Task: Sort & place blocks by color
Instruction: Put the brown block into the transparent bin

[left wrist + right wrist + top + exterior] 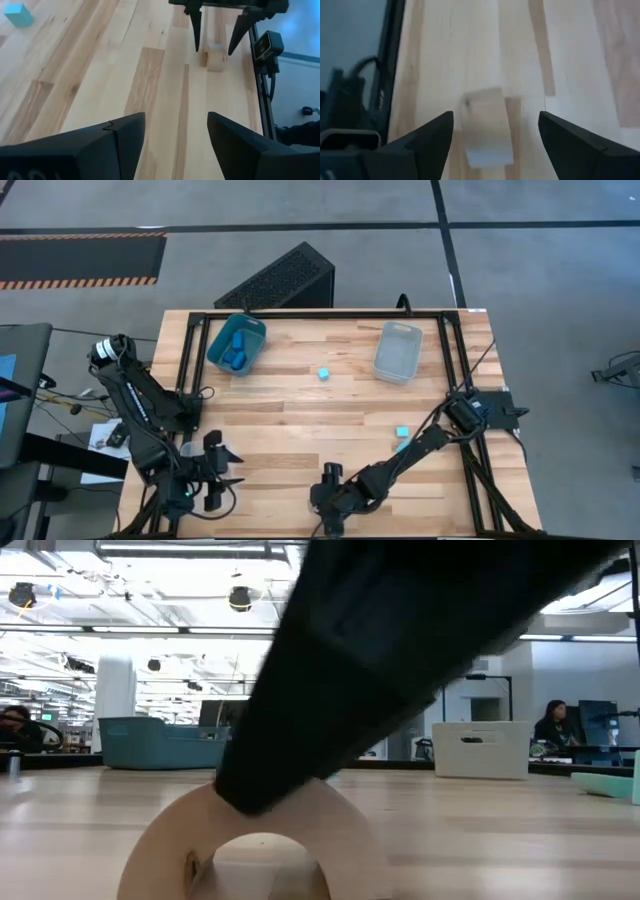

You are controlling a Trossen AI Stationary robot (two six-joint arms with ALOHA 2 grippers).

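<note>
A tan wooden arch-shaped block (pixel 487 127) stands on its two feet at the table's near edge; in the low view the arch (pixel 255 830) sits close to the camera. My right gripper (pixel 496 116) is open and hangs low over the arch, one finger on either side of it, as the left wrist view shows (pixel 213 45). My left gripper (pixel 232 467) waits open near the table's near left corner. Loose cyan blocks lie at mid-table (pixel 324 374) and toward the right (pixel 402 432). Darker blue blocks (pixel 236 352) lie in the teal bin.
The teal bin (pixel 216 340) stands at the far left of the table and the clear bin (pixel 398 352) at the far right. A black frame (pixel 190 350) borders the tabletop. Bare wood lies between the bins and the arms. People sit in the room beyond.
</note>
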